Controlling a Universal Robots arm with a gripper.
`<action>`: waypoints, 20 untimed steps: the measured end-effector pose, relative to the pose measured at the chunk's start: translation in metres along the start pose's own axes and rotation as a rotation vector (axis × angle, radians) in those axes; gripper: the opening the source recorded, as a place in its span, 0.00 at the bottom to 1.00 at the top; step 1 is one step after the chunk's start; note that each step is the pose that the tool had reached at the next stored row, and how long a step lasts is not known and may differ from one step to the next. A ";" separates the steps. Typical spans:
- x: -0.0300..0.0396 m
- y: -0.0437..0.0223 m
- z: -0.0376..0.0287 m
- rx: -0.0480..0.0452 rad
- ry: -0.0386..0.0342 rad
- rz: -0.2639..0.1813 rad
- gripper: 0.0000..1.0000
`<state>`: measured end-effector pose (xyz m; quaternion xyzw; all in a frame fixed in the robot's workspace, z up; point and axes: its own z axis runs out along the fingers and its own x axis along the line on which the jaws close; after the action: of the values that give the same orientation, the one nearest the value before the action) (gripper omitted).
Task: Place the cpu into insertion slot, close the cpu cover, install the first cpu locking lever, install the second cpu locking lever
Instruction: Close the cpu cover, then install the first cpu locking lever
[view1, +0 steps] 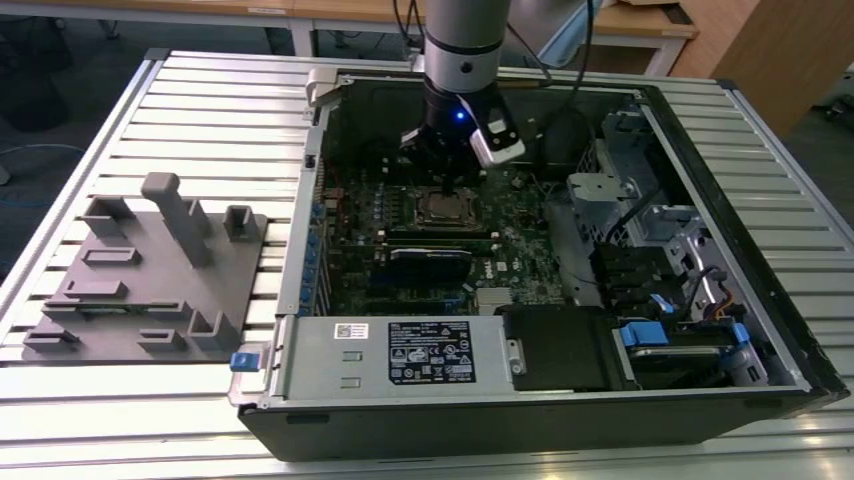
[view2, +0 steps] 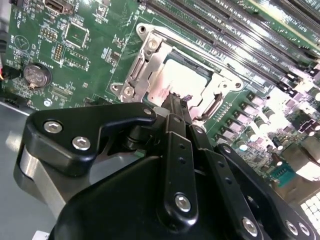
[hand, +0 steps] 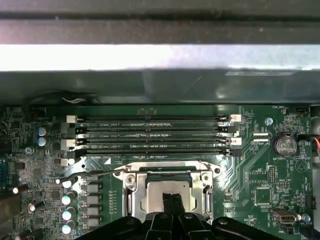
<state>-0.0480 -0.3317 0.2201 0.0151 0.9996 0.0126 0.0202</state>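
The cpu (hand: 165, 189) (view2: 187, 80) lies flat in the insertion slot (view1: 445, 208) on the green board, its pale metal face showing through the window of the cpu cover (hand: 134, 197) (view2: 145, 70), which lies down around it. A thin wire locking lever (hand: 95, 172) (view2: 200, 52) runs along the socket edge beside the memory slots. A second bent lever end (view2: 212, 107) sits at another side of the socket. My gripper (view1: 447, 185) (view2: 175, 100) (hand: 172, 197) hangs straight over the socket, fingers shut together with nothing between them, tips right at the cover's edge.
Long black memory slots (hand: 150, 135) lie just beyond the socket, and several capacitors (hand: 67, 200) stand beside it. The case's metal wall (hand: 160, 60) rises close behind. A white-labelled power supply box (view1: 400, 352) fills the case front. A grey fixture plate (view1: 147, 270) sits at the exterior view's left.
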 end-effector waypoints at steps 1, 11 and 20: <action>0.0000 -0.0011 0.0000 0.0000 0.0000 0.000 0.10; -0.0002 -0.0083 0.0006 0.0001 0.0000 0.000 0.10; -0.0010 -0.0079 -0.0183 0.0001 0.0000 0.000 0.10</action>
<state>-0.0480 -0.3401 0.2382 0.0152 0.9996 0.0125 0.0202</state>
